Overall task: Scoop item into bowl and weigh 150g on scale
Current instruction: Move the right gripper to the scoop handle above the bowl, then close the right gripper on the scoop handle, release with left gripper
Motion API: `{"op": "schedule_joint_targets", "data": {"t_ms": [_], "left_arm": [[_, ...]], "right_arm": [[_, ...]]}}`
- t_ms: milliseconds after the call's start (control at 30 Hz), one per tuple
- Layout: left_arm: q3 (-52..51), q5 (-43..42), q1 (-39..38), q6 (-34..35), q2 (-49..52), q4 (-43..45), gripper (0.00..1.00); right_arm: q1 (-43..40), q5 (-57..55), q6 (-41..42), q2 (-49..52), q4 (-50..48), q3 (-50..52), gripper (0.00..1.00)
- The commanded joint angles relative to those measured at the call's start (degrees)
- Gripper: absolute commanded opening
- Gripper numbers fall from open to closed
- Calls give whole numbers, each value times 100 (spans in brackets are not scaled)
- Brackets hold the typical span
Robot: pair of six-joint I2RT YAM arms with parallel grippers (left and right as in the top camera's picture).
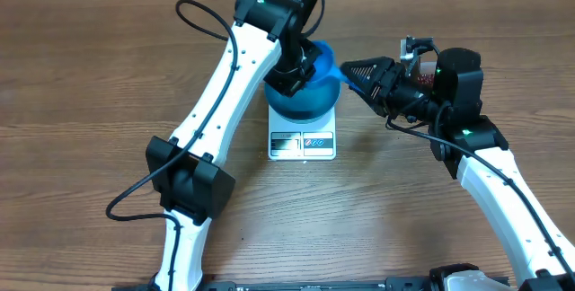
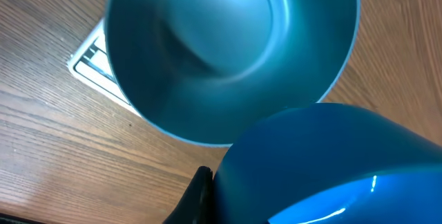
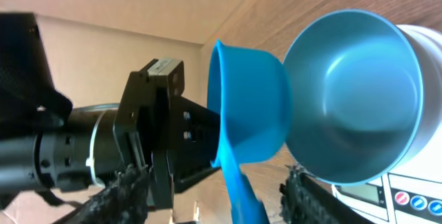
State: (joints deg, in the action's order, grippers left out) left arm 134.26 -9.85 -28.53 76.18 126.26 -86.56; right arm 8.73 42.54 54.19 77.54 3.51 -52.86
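The blue bowl stands on the white scale. Its smooth inside holds nothing. My left gripper hangs over the bowl's far rim, shut on the cup of a small blue scoop; one black finger presses the cup's outside. In the right wrist view the scoop hangs beside the bowl, its handle running down between my right gripper's fingers, which stand apart from it. A dark red patch, perhaps the item, shows under the right wrist.
The scale's display and buttons face the table's front. The left arm crosses from the front left to the bowl. The right arm comes in from the right. Bare wood lies round the scale.
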Motion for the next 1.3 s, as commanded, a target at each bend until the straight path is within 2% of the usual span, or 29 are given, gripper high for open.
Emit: {"op": "schedule_joint_targets", "data": {"t_ms": [0,200,367,733,933,967,1000,1067,1100,1267], "left_arm": [[129,-31,-66,81,28,7,5],[129,-33,-79,81,28,33,4],[129,-72,-79,81,28,57,4],[129,-76,-79,79,28,111,5],[129,-74,-79,79,28,111,5],[129,-74,-79,76,28,111,10],[129,-74,-79,76,28,111,24],[129,-72,-79,74,28,111,88],[129,-70,-79,72,28,114,100],[129,-72,-50,0,28,138,100]], "right_arm": [[33,-55,-46,-13,-44,-125,53],[33,-55,-44,-13,-44,-125,32],[33,-55,-44,-13,-44,-125,19],[33,-55,-46,-13,-44,-125,4],[33,-55,-46,-13,-44,-125,4],[33,-55,-46,-13,-44,-125,4],[33,-55,-46,-13,-44,-125,4],[33,-55,-46,-13,-44,-125,4],[33,-55,-46,-13,-42,-125,4],[31,-55,-48,-13,-42,-125,4]]}}
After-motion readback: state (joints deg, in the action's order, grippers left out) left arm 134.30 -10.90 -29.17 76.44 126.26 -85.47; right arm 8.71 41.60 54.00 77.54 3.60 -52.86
